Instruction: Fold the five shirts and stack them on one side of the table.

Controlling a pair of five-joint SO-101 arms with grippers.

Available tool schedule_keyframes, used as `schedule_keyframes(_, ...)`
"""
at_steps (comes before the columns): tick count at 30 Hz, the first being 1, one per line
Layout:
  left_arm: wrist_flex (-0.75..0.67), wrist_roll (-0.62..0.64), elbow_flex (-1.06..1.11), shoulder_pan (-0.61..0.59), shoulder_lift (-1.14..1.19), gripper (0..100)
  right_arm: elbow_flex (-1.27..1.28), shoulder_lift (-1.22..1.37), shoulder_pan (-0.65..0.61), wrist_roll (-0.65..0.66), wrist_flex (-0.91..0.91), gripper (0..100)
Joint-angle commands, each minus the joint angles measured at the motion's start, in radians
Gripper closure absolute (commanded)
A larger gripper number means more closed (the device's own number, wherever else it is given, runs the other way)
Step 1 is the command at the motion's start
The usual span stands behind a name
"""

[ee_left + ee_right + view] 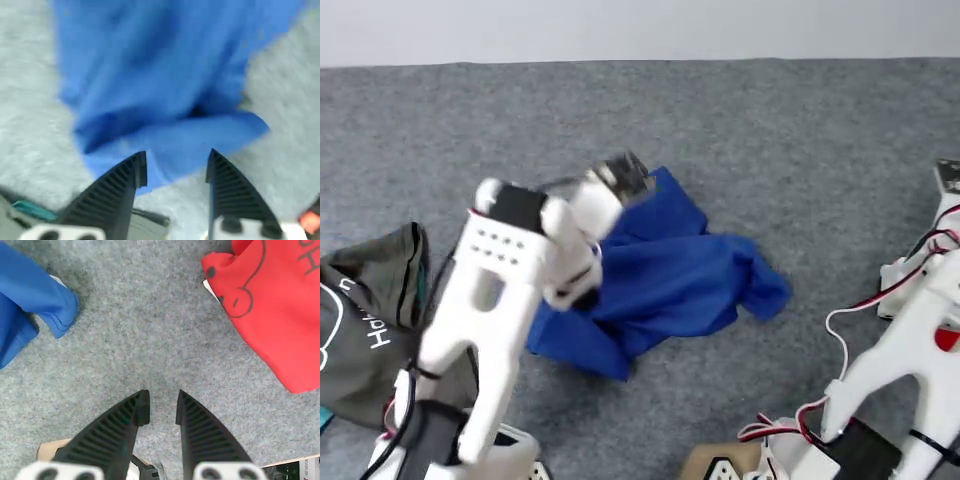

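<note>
Blue shirt (670, 275) lies crumpled at table (770, 130) centre; I judge folding just starting. My left gripper (176, 157) hangs wide over its 8 o'clock edge, seemingly empty. Next: drop, pinch hem.

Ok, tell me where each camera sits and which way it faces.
High view: fixed above the table, looking down on the blue shirt; left arm, right arm and left claw show.
Left wrist view: on the left arm, looking down past the left claw at the blue shirt.
Right wrist view: on the right arm, looking down past the right claw at table and red shirt.
All three share the blue shirt.
</note>
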Motion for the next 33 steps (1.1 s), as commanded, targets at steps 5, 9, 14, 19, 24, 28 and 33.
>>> schedule_keyframes(5, -0.020, -0.020, 0.246, 0.250, -0.132, 80, -0.006, -0.042, -0.008, 0.008, 0.044, 90.3)
schedule_keyframes(9, -0.143, -0.040, 0.383, 0.252, -0.132, 80, -0.005, -0.042, -0.007, 0.008, 0.044, 90.4)
schedule_keyframes(14, -0.265, -0.063, 0.515, 0.253, -0.132, 80, -0.005, -0.041, -0.007, 0.008, 0.044, 90.4)
schedule_keyframes(19, -0.359, -0.058, 0.541, 0.252, -0.132, 80, 0.012, -0.041, -0.010, 0.008, 0.044, 90.4)
schedule_keyframes(24, -0.425, -0.057, 0.535, 0.252, -0.133, 80, 0.072, -0.048, -0.012, 0.008, 0.042, 90.4)
schedule_keyframes(28, -0.428, -0.057, 0.527, 0.252, -0.137, 80, 0.091, -0.050, -0.012, 0.008, 0.042, 90.4)
schedule_keyframes(33, -0.477, -0.057, 0.553, 0.252, -0.133, 80, 0.086, -0.050, -0.012, 0.008, 0.042, 90.5)
